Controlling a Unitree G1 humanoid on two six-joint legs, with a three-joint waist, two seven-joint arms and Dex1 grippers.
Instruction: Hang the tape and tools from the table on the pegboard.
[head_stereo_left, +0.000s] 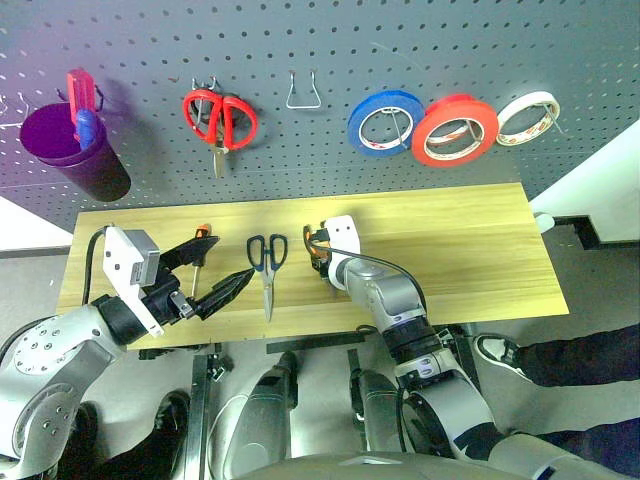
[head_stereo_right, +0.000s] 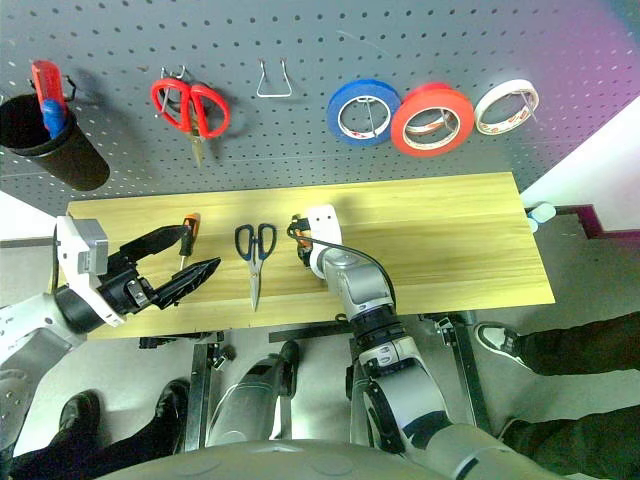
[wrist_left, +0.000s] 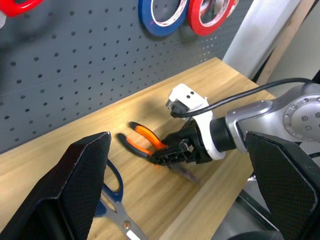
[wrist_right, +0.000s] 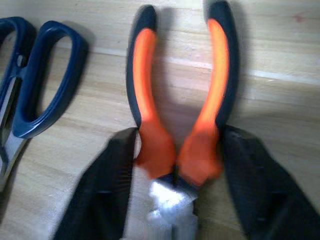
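Your pegboard (head_stereo_left: 300, 150) already carries the bright red tape (head_stereo_left: 455, 130), hung between the blue roll (head_stereo_left: 385, 121) and the small whitish roll (head_stereo_left: 528, 118). On the wooden table (head_stereo_left: 480, 250) the pliers (wrist_right: 177, 120), the dark-blue scissors (head_stereo_left: 267, 262) and the screwdriver (head_stereo_left: 199, 255) lie handles toward the board, so you can lift each by its lower end and offer the handles to a hook. Your right gripper (wrist_right: 175, 170) slants down, fingers pressing both sides of the pliers near the pivot. Your left gripper (head_stereo_left: 210, 270) hovers level over the screwdriver, spread wide and empty.
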